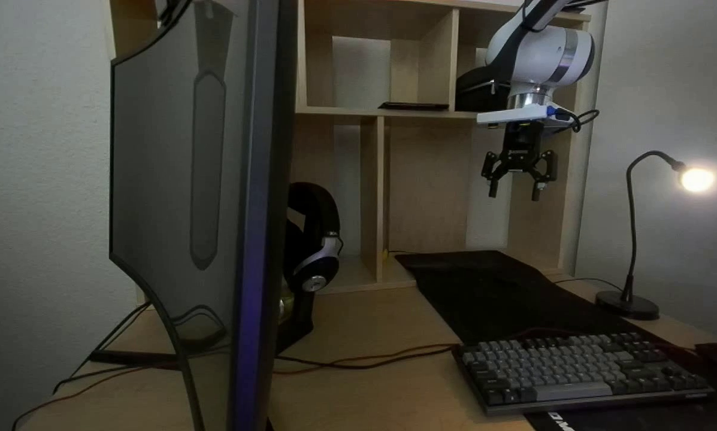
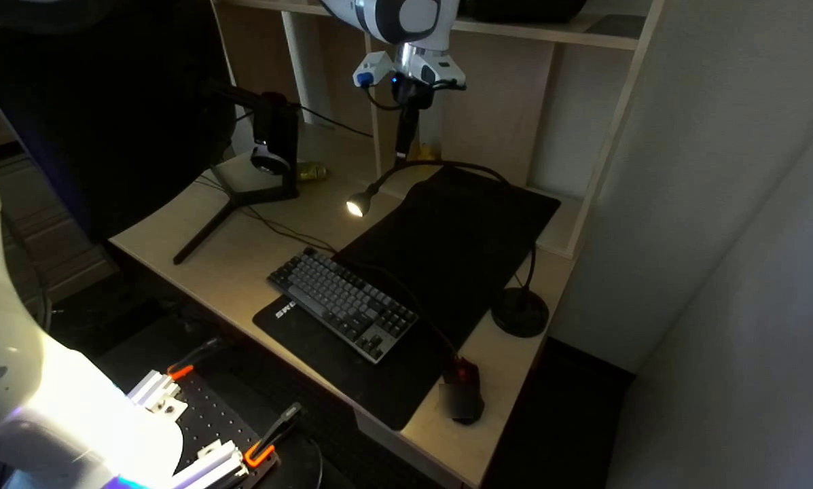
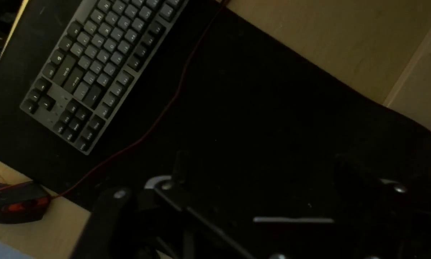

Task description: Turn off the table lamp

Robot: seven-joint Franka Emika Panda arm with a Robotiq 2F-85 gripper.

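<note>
The table lamp (image 1: 632, 233) is a dark gooseneck with a thin curved stem. Its small head (image 1: 697, 179) glows warm white. Its round dark base (image 1: 628, 305) stands on the desk beside the black mat. The lamp also shows in an exterior view (image 2: 520, 312), with its lit head (image 2: 358, 204) bent over the desk. My gripper (image 1: 514, 191) hangs fingers down in front of the shelf, apart from the lamp. Its fingers are spread, with nothing between them. In the wrist view the gripper (image 3: 260, 162) is dark above the black mat. The lamp is out of the wrist view.
A keyboard (image 2: 345, 302) lies on the black mat (image 2: 440, 224). A mouse (image 2: 462, 390) lies at the desk's near edge. A large monitor (image 1: 172, 167) and headphones on a stand (image 1: 316, 239) are at the far side. A wooden shelf (image 1: 375, 197) rises behind the gripper.
</note>
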